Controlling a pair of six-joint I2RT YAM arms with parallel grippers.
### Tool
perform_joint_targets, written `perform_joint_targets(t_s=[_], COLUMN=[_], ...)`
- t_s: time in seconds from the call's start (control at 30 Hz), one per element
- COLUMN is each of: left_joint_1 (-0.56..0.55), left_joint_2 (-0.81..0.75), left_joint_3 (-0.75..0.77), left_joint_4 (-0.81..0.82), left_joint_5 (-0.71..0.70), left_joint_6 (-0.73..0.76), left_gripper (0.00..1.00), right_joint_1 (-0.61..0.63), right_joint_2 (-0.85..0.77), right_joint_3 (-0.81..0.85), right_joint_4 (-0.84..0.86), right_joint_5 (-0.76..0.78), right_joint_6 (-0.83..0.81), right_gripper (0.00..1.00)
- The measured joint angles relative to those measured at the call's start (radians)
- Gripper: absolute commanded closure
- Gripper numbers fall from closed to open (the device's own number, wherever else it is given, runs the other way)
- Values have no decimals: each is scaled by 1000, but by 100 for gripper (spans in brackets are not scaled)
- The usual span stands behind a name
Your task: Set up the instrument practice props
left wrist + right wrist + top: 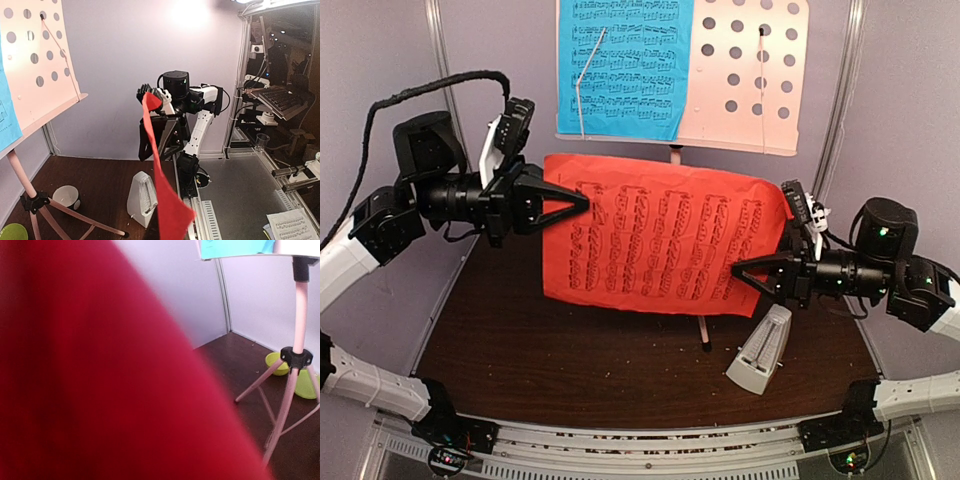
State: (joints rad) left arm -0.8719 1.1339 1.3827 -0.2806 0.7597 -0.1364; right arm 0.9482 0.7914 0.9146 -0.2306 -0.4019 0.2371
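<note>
The red sheet of music [665, 240] hangs spread in the air in front of the pale pink music stand [750, 75]. My left gripper [583, 203] is shut on its upper left edge. My right gripper [738, 268] is closing on its right side. In the left wrist view the red sheet [167, 200] shows edge-on, running up to the right gripper [150, 100]. It fills most of the right wrist view [100, 370] and hides those fingers. The blue sheet [625, 65] rests on the stand's left half. The cream metronome [760, 350] stands at the front right.
The stand's tripod legs [295, 365] spread over the dark table, with a green bowl [276, 363] and green plate [306, 382] behind them. A white-and-dark bowl [66, 196] sits beside the legs. Purple walls close in the back and sides.
</note>
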Motion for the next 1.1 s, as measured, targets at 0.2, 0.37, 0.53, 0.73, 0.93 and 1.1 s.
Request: perform_joint_targets(t_s=[0.2, 0.37, 0.53, 0.73, 0.93, 1.1], left_joint_1=[0, 1, -3, -77, -144, -218], left_joint_2=[-18, -25, -1, 130, 312, 446], left_joint_3=[-96, -99, 41, 315, 440, 498], left_joint_4=[94, 14, -275, -579, -708, -718], left_joint_5=[-20, -130, -266, -410, -425, -435], left_joint_6=[-63, -50, 78, 267, 375, 405], left_gripper=[82, 8, 2, 2, 3, 11], right_joint_1=[-5, -8, -8, -8, 10, 60], right_joint_2=[-1, 2, 35, 123, 138, 156], right_joint_3=[15, 57, 114, 182, 263, 348], right_joint_4=[32, -42, -233, -463, -605, -699], right_joint_5=[6, 23, 53, 64, 68, 71], right_joint_6=[18, -15, -95, -183, -225, -230], right_gripper=[100, 100, 100, 100, 100, 100])
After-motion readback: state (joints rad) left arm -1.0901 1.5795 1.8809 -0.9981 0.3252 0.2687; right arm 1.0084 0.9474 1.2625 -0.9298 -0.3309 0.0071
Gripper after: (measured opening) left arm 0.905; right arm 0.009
